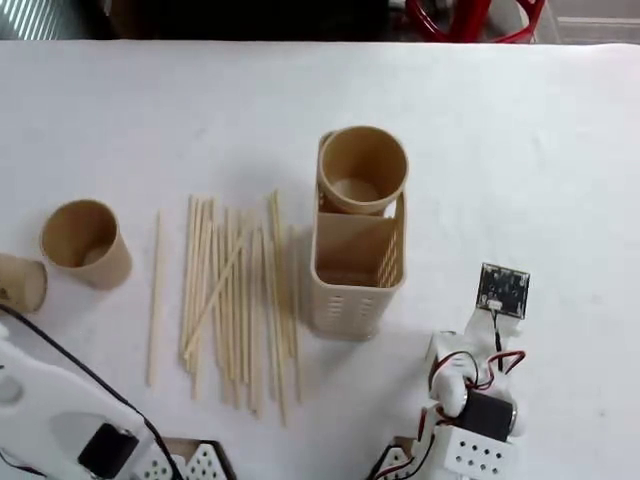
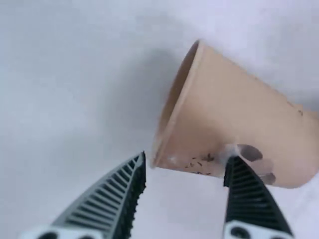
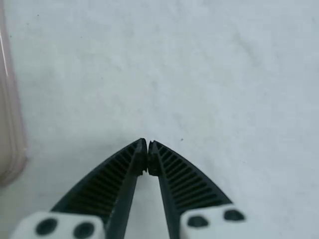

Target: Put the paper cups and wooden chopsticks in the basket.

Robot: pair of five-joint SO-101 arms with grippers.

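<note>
Chopsticks (image 1: 235, 300) lie spread on the table (image 1: 500, 130) just left of the basket (image 1: 355, 290), whose far compartment holds one paper cup (image 1: 362, 168). A second cup (image 1: 85, 243) stands upright farther left. A third cup (image 2: 234, 124) lies on its side, with the left claw (image 2: 187, 159) spread apart at its rim. The right claw (image 3: 147, 144) is pressed together above the table.

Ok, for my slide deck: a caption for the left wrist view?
Open left tool at a paper cup lying sideways on the table.
</note>
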